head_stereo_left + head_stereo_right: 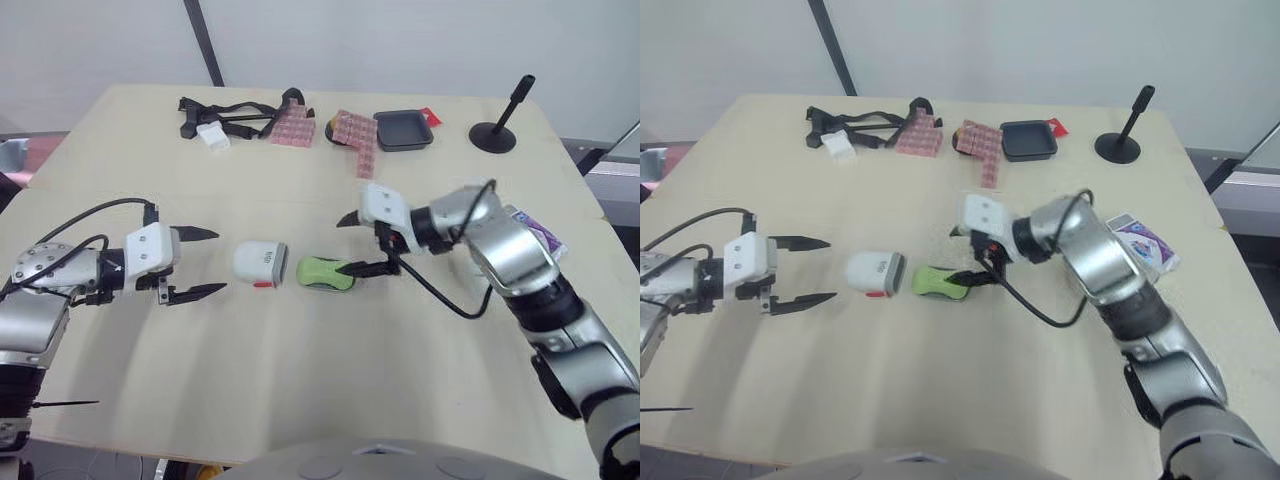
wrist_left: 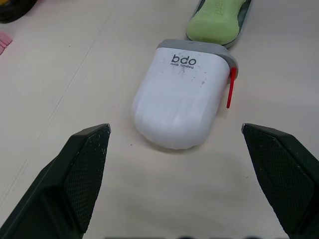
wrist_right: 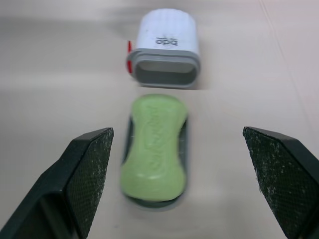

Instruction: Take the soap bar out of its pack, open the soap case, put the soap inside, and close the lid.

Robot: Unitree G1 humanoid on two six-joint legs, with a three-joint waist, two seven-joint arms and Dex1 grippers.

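The green soap bar (image 1: 325, 272) lies on the grey inner tray (image 3: 183, 149) of the soap case, at the middle of the table. The white case cover (image 1: 261, 263) lies on its side just left of it, its open mouth facing the soap. My left gripper (image 1: 218, 261) is open, left of the cover, which lies beyond its fingertips (image 2: 87, 164). My right gripper (image 1: 350, 243) is open at the soap's right end, one fingertip (image 1: 357, 268) close to the soap. In the right wrist view the soap (image 3: 154, 147) lies between the spread fingers, the cover (image 3: 167, 47) beyond it.
A purple and white soap pack (image 1: 541, 236) lies by my right forearm. At the far side lie a black strap (image 1: 235, 112), pink patterned pieces (image 1: 355, 137), a black tray (image 1: 403, 130) and a black stand (image 1: 495, 130). The near half of the table is bare.
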